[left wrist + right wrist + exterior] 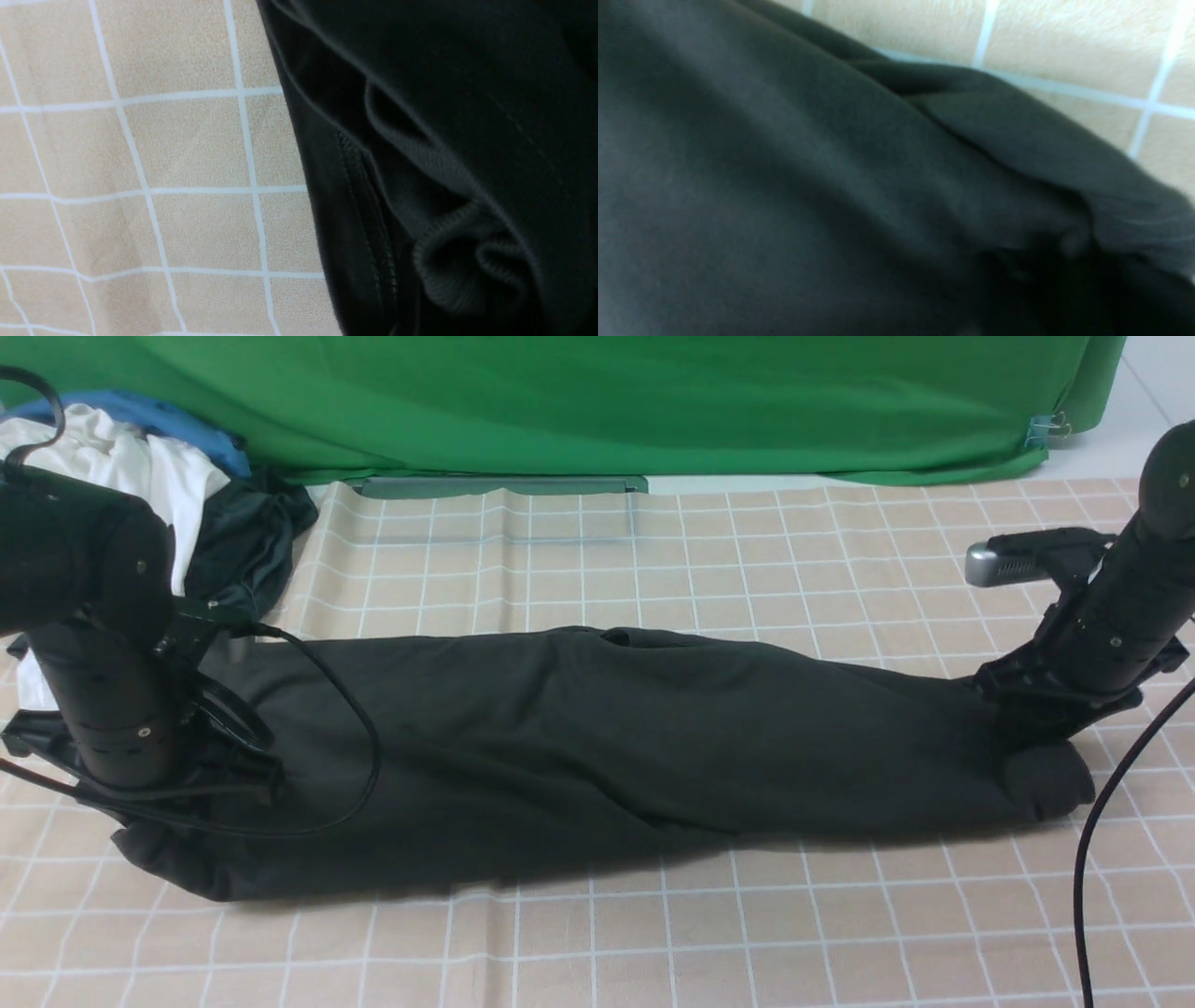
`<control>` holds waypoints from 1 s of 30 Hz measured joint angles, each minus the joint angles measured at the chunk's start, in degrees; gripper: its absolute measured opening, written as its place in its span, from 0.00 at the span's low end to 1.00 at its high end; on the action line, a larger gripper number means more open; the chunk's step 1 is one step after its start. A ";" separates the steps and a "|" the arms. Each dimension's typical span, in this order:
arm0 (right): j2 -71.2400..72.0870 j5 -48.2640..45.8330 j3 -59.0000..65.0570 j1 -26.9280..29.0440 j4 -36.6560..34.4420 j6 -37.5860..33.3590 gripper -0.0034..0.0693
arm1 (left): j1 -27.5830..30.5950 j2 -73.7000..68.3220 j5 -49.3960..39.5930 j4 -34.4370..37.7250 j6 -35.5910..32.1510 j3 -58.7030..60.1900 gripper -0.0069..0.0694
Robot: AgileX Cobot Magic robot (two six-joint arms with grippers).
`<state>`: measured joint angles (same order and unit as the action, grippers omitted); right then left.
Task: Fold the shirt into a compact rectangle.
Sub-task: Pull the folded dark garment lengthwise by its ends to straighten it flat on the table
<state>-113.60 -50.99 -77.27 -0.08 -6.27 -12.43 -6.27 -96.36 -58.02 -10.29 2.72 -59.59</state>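
shirt [579, 756]: lying in wide band on counter [709, 933], under both arms | left jaws: part open, right jaws: closing; hold I cannot tell, dark cloth hides | risk: uneven pull, if only one grips, may twist the band

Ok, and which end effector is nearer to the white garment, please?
The left one. The left end effector is at the shirt's left end, just this side of the white garment; the right is at the shirt's far right end.
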 joint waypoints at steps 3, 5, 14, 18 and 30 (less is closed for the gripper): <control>0.33 0.13 0.00 0.00 0.08 -1.57 0.18 | 0.00 0.00 0.19 0.22 0.00 0.00 0.28; 0.86 0.23 0.00 0.08 0.38 -1.96 0.17 | 0.00 0.00 0.19 0.34 0.00 0.00 0.28; 4.66 0.51 -4.11 4.28 0.70 -2.21 0.17 | 0.00 0.00 0.30 1.26 0.11 0.00 0.28; 4.61 1.90 -4.59 5.30 0.59 -2.21 0.17 | 0.00 0.00 0.69 1.97 0.11 0.00 0.28; 1.18 6.17 -4.65 5.48 0.96 -1.62 0.37 | 0.00 0.05 0.69 3.13 0.88 0.00 0.28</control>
<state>-112.42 -44.82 -81.92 5.40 -5.31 -14.05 -6.27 -96.31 -57.33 -7.16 3.60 -59.59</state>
